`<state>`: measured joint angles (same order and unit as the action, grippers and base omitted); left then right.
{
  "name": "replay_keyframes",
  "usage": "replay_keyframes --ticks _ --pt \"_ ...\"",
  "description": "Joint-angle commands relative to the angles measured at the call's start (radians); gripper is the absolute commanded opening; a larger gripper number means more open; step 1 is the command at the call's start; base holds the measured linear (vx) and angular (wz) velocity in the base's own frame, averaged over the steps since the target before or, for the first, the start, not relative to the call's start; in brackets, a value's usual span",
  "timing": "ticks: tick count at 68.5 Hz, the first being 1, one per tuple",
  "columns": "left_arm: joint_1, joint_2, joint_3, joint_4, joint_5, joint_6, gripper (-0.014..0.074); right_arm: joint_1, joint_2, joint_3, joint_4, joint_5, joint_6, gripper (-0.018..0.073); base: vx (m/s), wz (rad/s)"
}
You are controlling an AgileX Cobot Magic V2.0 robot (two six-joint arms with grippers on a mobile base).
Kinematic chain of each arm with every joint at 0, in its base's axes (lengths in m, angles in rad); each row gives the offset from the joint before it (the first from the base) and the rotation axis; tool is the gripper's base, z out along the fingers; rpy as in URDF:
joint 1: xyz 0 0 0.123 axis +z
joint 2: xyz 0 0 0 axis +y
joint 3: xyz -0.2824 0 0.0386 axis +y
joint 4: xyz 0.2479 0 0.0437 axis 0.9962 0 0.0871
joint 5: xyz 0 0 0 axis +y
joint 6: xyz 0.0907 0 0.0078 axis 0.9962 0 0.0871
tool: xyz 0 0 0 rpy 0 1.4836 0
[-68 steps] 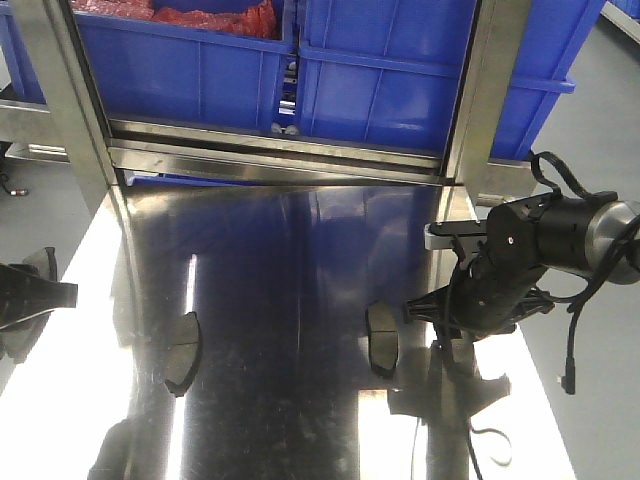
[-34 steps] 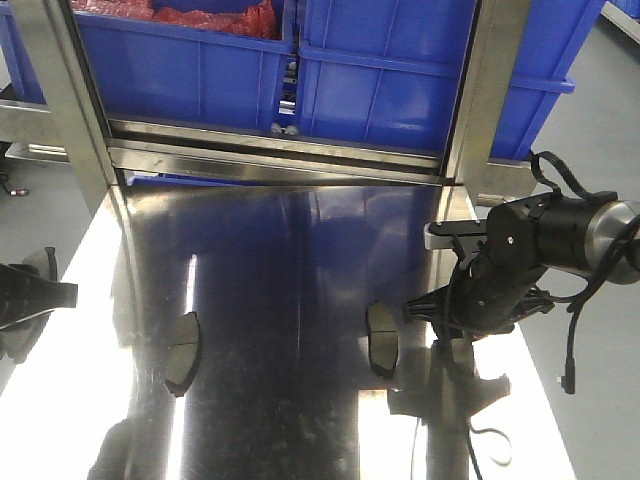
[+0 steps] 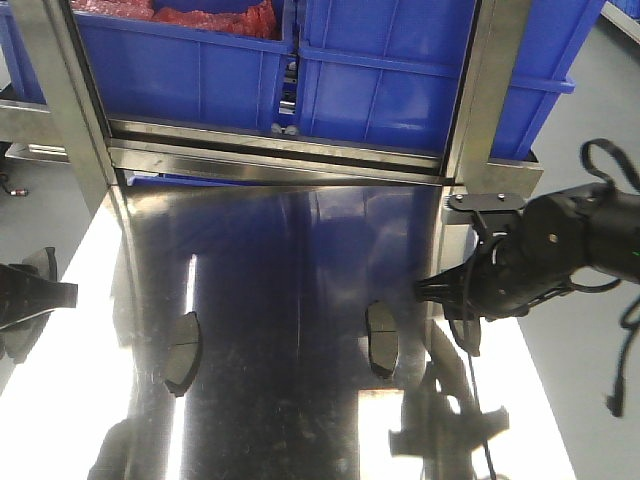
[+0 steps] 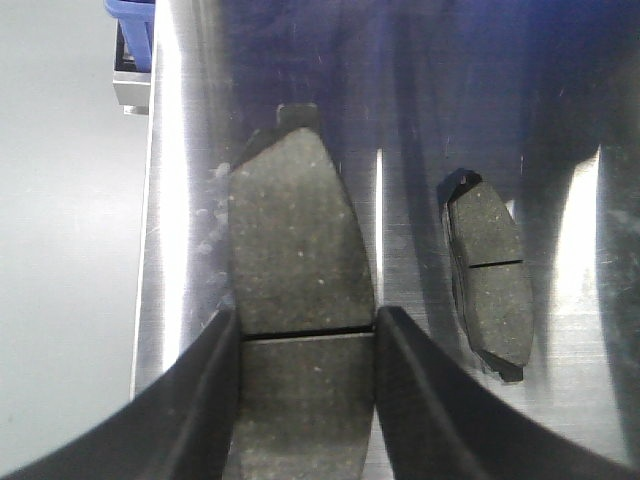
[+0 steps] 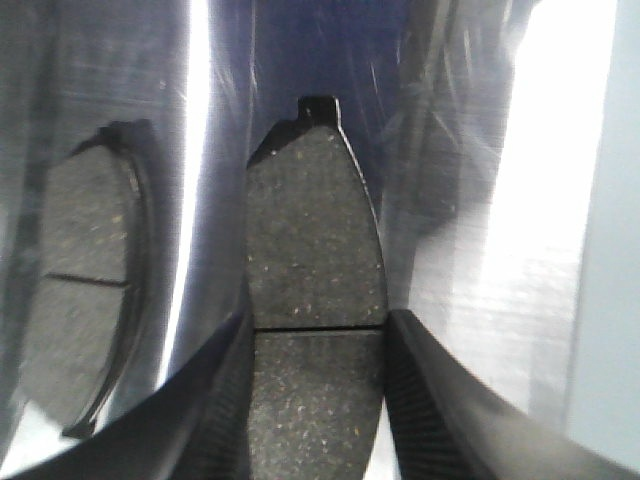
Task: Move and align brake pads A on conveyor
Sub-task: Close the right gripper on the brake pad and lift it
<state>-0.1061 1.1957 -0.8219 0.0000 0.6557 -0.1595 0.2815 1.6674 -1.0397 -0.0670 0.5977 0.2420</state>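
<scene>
Four dark grey brake pads show, all over the shiny steel table [image 3: 280, 250]. One pad [image 3: 182, 352] lies at the left and another [image 3: 381, 340] at the middle right. My left gripper [image 4: 305, 318], at the table's left edge [image 3: 35, 295], is shut on a third pad [image 4: 298, 250], gripped across its centre groove. My right gripper [image 5: 318, 322], seen at the right [image 3: 440, 292], is shut on the fourth pad [image 5: 315, 250] and holds it above the table. The conveyor is out of view.
Blue bins [image 3: 200, 70] stand on a shelf behind the table, framed by steel posts [image 3: 70, 100]. Grey floor [image 3: 590, 130] lies beyond both table sides. In the left wrist view a lying pad [image 4: 487, 275] is just right of the held one.
My right arm has risen straight up, lifting its pad. The left gripper and both lying pads have stayed put.
</scene>
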Motion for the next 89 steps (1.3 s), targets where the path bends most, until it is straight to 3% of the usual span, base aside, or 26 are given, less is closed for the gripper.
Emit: replay_keyframes --ticks 1,14,54,89 --pt "-0.005 -0.025 -0.027 0.000 -0.059 -0.010 0.0076 -0.003 -0.117 0.025 -0.012 -0.089 0.000 0.0094 0.00 0.00" --pt "-0.005 -0.025 -0.027 0.000 -0.059 -0.010 0.0076 -0.003 -0.287 0.135 -0.060 -0.151 0.000 0.0095 0.00 0.00" --pt "-0.005 -0.025 -0.027 0.000 -0.059 -0.010 0.0076 -0.003 -0.709 0.346 -0.063 -0.266 0.000 0.0096 0.00 0.00" --pt "-0.005 -0.025 -0.027 0.000 -0.060 -0.010 0.0076 -0.003 -0.806 0.356 -0.062 -0.271 0.000 0.0096 0.00 0.00"
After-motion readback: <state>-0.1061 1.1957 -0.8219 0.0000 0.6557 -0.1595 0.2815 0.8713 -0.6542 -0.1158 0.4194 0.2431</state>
